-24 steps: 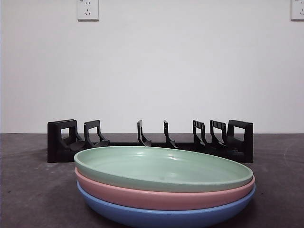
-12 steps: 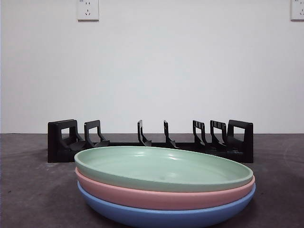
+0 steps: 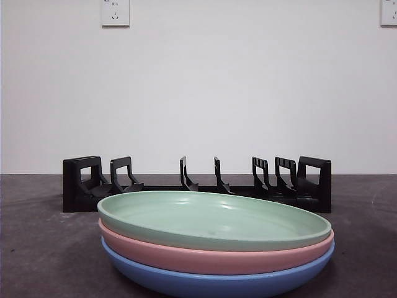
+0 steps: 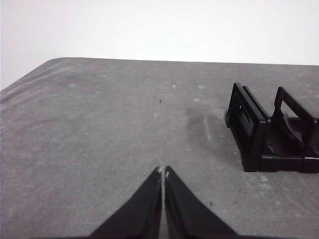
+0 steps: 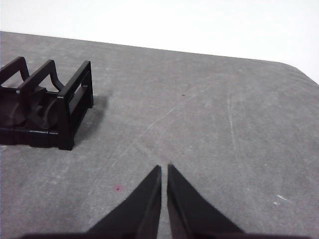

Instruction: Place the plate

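Note:
Three plates are stacked at the front of the table: a green plate (image 3: 214, 218) on top, a pink plate (image 3: 205, 257) under it and a blue plate (image 3: 217, 282) at the bottom. Behind the stack stands a black slotted dish rack (image 3: 196, 186), with nothing in its slots. One end of the rack (image 4: 271, 137) shows in the left wrist view, the other end of the rack (image 5: 47, 107) in the right wrist view. My left gripper (image 4: 163, 172) is shut over bare table, off the rack's end. My right gripper (image 5: 164, 168) is shut over bare table beyond the opposite end. Neither holds anything.
The grey table (image 3: 37, 248) runs back to a white wall with two sockets (image 3: 115, 12). The table's rounded corners show in both wrist views.

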